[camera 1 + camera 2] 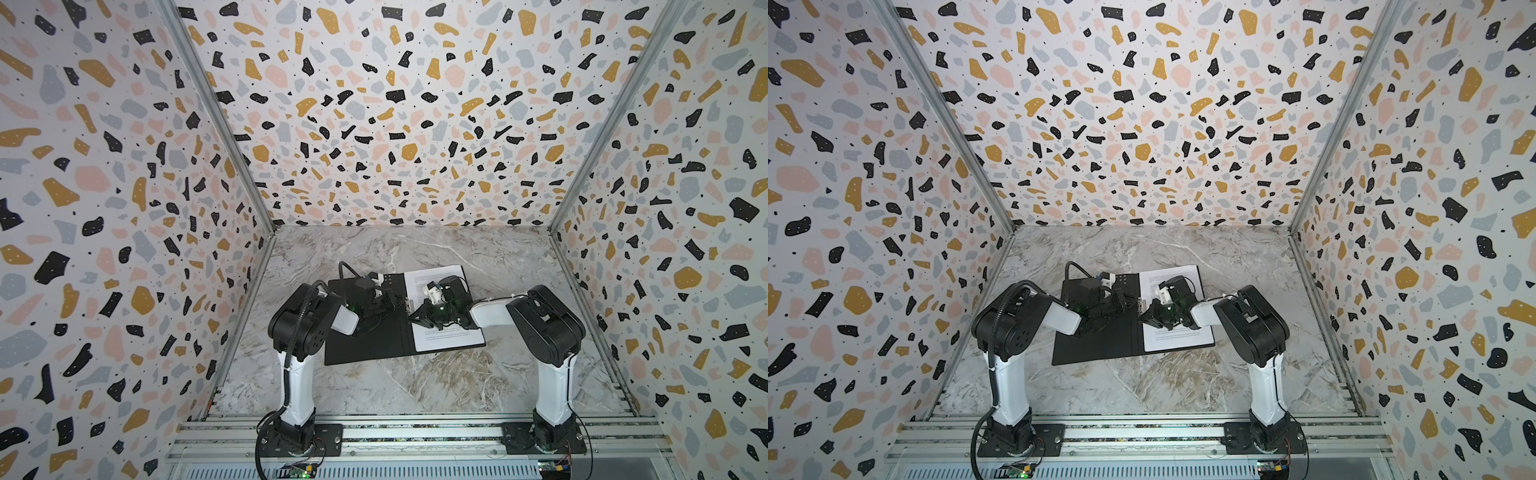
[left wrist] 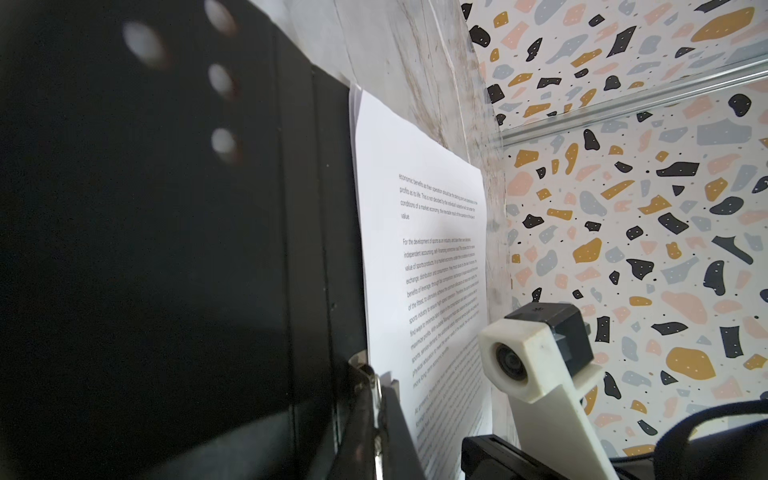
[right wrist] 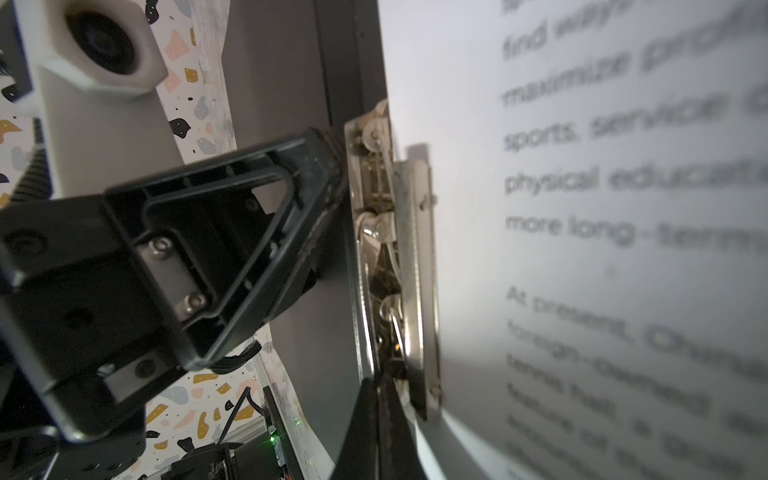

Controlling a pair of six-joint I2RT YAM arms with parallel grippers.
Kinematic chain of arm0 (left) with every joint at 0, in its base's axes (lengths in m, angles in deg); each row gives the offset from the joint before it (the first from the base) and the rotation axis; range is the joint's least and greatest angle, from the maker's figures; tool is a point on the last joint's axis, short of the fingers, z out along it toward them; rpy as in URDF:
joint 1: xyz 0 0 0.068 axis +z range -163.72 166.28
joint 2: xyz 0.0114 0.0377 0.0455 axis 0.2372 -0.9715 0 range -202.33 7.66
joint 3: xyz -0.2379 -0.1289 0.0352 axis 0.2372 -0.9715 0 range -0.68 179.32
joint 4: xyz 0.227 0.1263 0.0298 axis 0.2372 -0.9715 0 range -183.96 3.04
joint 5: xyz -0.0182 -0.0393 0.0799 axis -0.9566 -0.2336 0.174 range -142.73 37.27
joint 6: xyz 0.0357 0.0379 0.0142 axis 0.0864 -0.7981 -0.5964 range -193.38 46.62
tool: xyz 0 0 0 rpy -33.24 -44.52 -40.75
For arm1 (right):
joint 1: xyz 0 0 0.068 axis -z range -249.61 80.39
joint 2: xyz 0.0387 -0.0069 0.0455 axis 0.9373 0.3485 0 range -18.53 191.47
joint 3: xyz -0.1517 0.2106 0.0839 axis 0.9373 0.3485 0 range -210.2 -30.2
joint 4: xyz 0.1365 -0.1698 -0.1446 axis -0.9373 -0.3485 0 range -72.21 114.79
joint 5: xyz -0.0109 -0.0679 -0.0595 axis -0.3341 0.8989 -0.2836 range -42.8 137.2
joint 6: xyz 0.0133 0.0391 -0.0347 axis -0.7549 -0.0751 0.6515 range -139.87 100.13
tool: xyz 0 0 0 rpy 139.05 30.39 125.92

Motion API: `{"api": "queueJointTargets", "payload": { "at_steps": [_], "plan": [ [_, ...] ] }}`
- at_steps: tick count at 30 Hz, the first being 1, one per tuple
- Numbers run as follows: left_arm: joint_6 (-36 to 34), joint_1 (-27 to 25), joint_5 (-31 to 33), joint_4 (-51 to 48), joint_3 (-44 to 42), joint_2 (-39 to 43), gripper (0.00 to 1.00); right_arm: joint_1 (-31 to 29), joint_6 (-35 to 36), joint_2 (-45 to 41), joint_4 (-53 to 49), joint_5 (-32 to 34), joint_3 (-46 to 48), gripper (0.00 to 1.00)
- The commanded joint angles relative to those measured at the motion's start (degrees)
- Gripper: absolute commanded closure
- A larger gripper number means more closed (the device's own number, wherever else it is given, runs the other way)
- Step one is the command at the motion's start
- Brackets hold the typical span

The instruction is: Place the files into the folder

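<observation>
- Terrazzo-patterned walls (image 1: 374, 124) enclose a marbled tabletop (image 1: 374, 386). The folder (image 1: 361, 345) lies open, black inside up, about the middle of the tabletop and well clear of every edge.
- Files (image 1: 449, 336): a stack of white sheets, printed text uppermost, on the folder's right-hand leaf. Their inner edge lies against the metal spine clip (image 3: 411, 257). In the left wrist view the sheet edges look slightly fanned at one corner.
- Left gripper (image 3: 330, 166): clenched with nothing between the jaws. Its tip touches the clip's outer side, reaching in over the bare leaf.
- Right gripper (image 1: 415, 319): also clenched, over the sheets, with its tip at one end of the clip. Whether it pinches any part of the clip cannot be told.
- Step in hand, as judged: securing the sheets under the clip. Whether the clamp bar is raised or down on the paper cannot be told.
- Doing it well:
  - Let one tip steady the clip's base while the other works the lever.
  - Push along the lever's travel, so a closed tip does not skid off smooth metal.
  - Bear lightly on the paper, so the stack is not dragged out of square.
  - Confirm every sheet edge sits beneath the bar before it closes.
- Risk: a sideways push may slide the thin folder on the polished marble.
</observation>
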Motion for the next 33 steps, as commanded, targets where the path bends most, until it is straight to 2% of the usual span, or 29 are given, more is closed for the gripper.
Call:
{"api": "queueJointTargets", "payload": {
  "at_steps": [1,4,11,21,33],
  "plan": [
    [-0.22,-0.36,-0.03,-4.33,-1.88,-2.34,0.93,-0.53,0.63,4.36,-12.66,6.43,3.26,1.00],
    [-0.26,-0.34,-0.18,-4.39,-1.70,-2.37,0.93,-0.65,0.66,5.18,-12.50,6.73,3.51,1.00],
    [-0.61,-0.36,-0.38,-4.51,-2.01,-2.21,0.93,-0.77,2.76,6.20,-17.59,12.88,2.88,0.88],
    [-0.94,-0.35,-0.82,-4.75,-1.75,-2.38,0.93,-0.96,0.67,2.41,-14.63,10.75,2.82,0.86],
    [-1.22,-0.33,-1.28,-4.99,-1.90,-2.27,0.93,-0.27,-2.19,3.80,-9.57,6.49,4.56,0.87]
  ]
}}
